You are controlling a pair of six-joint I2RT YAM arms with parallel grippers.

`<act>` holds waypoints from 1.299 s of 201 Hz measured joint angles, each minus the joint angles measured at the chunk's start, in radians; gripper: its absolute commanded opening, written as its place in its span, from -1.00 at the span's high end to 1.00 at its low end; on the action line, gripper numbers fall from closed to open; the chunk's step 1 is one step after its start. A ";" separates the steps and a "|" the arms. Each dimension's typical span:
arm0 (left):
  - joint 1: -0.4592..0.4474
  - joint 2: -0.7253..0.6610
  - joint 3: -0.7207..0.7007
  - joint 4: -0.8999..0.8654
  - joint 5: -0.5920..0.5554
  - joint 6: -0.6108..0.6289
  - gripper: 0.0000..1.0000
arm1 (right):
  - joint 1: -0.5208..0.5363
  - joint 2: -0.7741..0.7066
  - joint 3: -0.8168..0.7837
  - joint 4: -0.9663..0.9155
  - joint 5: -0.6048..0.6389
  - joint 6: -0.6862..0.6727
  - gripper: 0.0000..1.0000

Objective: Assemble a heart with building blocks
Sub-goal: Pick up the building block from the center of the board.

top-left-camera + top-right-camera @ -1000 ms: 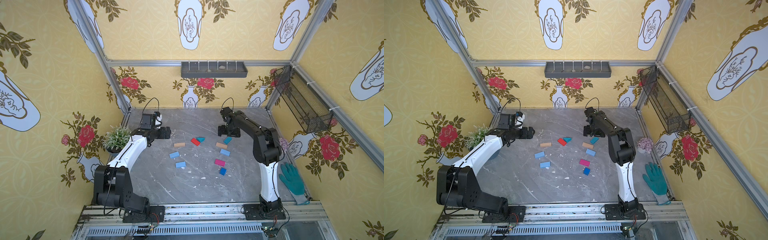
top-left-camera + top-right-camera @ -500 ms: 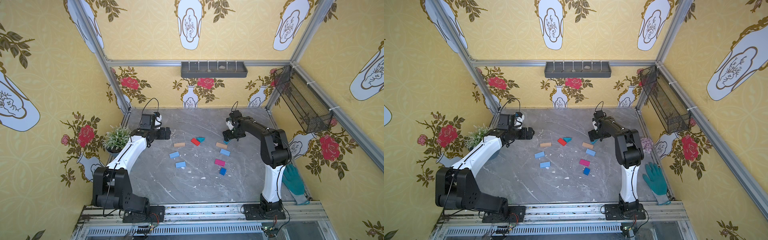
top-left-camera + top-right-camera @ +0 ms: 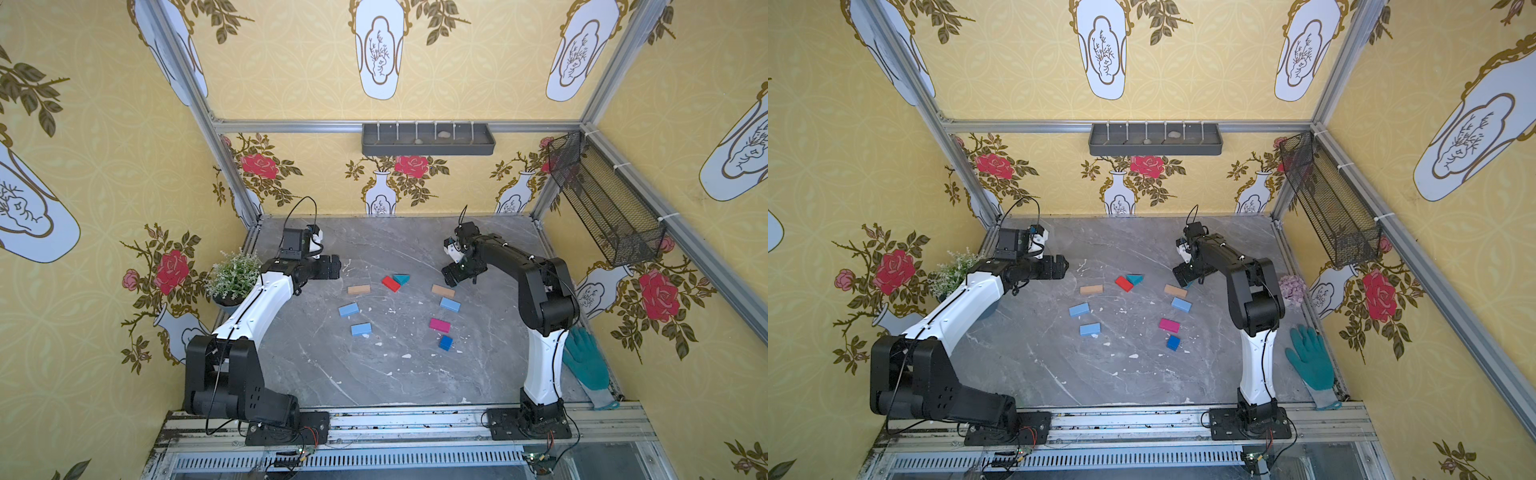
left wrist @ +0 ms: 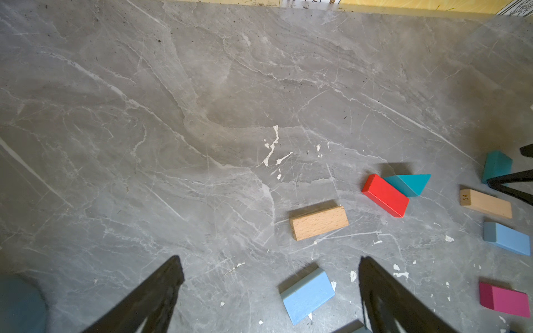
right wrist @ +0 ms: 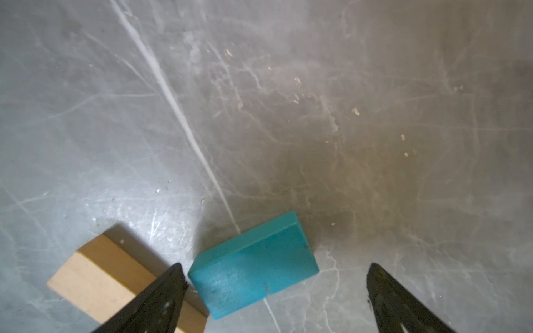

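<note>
Scene: a grey marble table [image 3: 374, 374], viewed from above, with one robot arm at each side.
Building blocks: ten pieces lie flat mid-table with gaps between most of them, forming a loose, hollow heart outline [image 3: 390, 283].
Notch, far side: a red block [image 3: 390, 283] touches a teal triangle [image 3: 401, 279].
Left flank: left tan block [image 3: 358, 289], then upper light blue block [image 3: 348, 309] and lower light blue block [image 3: 361, 329].
Right flank: right tan block [image 3: 443, 291], right light blue block [image 3: 450, 304], magenta block [image 3: 439, 325].
Tip, near side: dark-blue cube [image 3: 445, 342].
Teal rectangle [image 5: 253, 265]: on the table just beside the right tan block's end, mostly hidden under the right gripper in the top views.
Left gripper [image 3: 332, 268]: jaws spread wide and empty, over bare table near the left tan block.
Right gripper [image 3: 451, 277]: jaws spread wide and low, with the teal rectangle lying between them ungripped.
</note>
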 measured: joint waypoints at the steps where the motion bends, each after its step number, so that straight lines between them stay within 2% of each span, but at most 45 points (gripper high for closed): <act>1: 0.000 0.000 0.000 0.000 0.000 0.000 -0.93 | 0.000 0.000 0.000 0.000 0.000 -0.002 -0.97; 48: 0.000 -0.002 -0.001 0.000 -0.004 -0.003 -0.93 | -0.019 0.000 -0.006 -0.005 -0.025 -0.067 -1.00; 73: 0.000 -0.002 -0.002 0.000 -0.004 -0.004 -0.93 | -0.034 0.001 -0.005 -0.008 -0.029 -0.094 -0.94; 107: 0.000 -0.001 -0.002 0.000 -0.003 -0.004 -0.93 | -0.041 0.041 0.031 -0.023 -0.039 -0.121 -0.74; 170: 0.000 -0.001 -0.002 0.000 -0.003 -0.003 -0.93 | -0.041 0.068 0.062 -0.050 -0.077 -0.172 -0.52; 261: 0.000 0.006 -0.002 0.000 -0.003 0.000 -0.93 | -0.027 0.074 0.085 -0.090 -0.077 -0.175 -0.13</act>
